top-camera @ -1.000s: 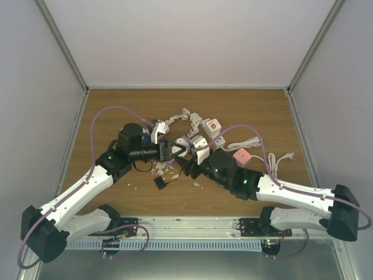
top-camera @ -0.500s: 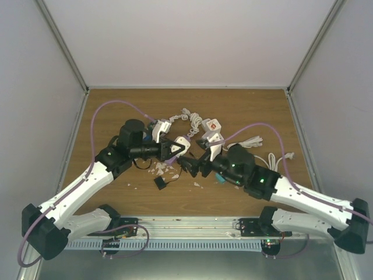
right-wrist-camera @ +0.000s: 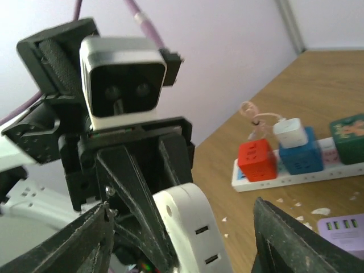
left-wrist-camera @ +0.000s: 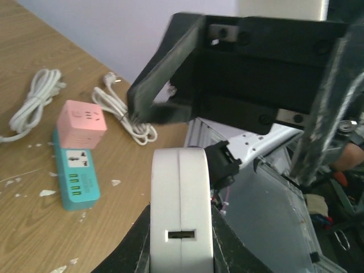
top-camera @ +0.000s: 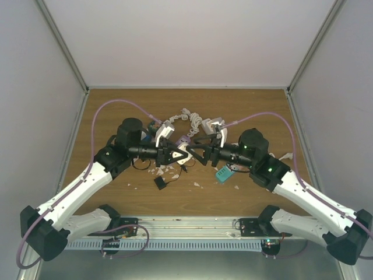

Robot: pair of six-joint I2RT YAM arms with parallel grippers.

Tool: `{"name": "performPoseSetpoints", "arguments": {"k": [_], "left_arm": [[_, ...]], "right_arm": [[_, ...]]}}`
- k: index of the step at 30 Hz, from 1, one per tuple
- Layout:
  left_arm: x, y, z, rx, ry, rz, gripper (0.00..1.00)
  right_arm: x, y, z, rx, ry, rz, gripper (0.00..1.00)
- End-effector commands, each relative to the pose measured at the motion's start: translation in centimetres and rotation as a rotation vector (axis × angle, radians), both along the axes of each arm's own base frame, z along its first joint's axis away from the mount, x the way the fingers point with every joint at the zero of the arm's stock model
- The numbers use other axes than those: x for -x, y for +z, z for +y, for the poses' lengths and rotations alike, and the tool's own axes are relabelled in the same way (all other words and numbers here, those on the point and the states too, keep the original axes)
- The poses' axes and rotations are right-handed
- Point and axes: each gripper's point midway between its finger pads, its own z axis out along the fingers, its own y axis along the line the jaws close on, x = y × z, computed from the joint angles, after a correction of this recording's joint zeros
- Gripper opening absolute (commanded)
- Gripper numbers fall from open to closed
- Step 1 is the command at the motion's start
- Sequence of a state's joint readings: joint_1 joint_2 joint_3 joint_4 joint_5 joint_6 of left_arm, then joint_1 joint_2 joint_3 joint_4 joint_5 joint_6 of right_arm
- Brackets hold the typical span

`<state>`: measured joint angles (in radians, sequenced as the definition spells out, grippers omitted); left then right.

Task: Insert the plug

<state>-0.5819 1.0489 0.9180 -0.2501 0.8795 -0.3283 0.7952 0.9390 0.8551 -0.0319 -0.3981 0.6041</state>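
The left end effector [top-camera: 175,155] is clamped on a white plug [left-wrist-camera: 181,210] and holds it in the air over the middle of the table [top-camera: 116,114]. Facing it, the right end effector [top-camera: 199,153] is spread wide and grips nothing. In the right wrist view its fingers stand either side of the plug, clear of it. A teal power strip [top-camera: 224,174] lies on the table, touching a pink socket cube [left-wrist-camera: 82,121].

Two arms [top-camera: 81,185] [top-camera: 309,195], one pink cube [left-wrist-camera: 82,122], one teal strip [left-wrist-camera: 77,177].
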Motion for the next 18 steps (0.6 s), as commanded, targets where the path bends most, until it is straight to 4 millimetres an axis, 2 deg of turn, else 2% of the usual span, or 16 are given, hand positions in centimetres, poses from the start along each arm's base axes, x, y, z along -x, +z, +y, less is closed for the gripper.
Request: {"name": "performPoseSetpoints", "arguments": {"k": [1,3,5,11,14,16,18], "left_arm": [[2.5,4.0,-0.1,0.128,-0.126,-0.09,0.0],[3.2,4.5,-0.1,0.154,-0.161,-0.082,0.0],[3.9,4.8,-0.1,0.176,-0.197,-0.078,0.0],[4.4,6.0,0.0,0.198,-0.221,-0.069,0.0],[4.5,6.2,-0.1,0.201,-0.224,-0.056,0.01],[4.4,6.4,-0.1,0.198,-0.22,-0.052,0.05],[4.1,6.1,-0.2,0.186,-0.209,-0.04,0.16]], "right_arm": [[2.4,1.6,1.1,-0.076,0.172,0.029,0.65],[2.8,1.7,1.4,-0.093,0.201,0.037,0.59],[3.0,2.1,1.5,-0.113,0.218,0.031,0.48],[3.5,3.8,1.5,-0.175,0.245,0.009,0.43],[3.6,4.1,1.7,-0.188,0.267,0.016,0.33],[3.6,4.4,1.8,-0.196,0.268,0.018,0.25],[3.5,4.7,1.7,-0.202,0.261,0.011,0.17]]}}
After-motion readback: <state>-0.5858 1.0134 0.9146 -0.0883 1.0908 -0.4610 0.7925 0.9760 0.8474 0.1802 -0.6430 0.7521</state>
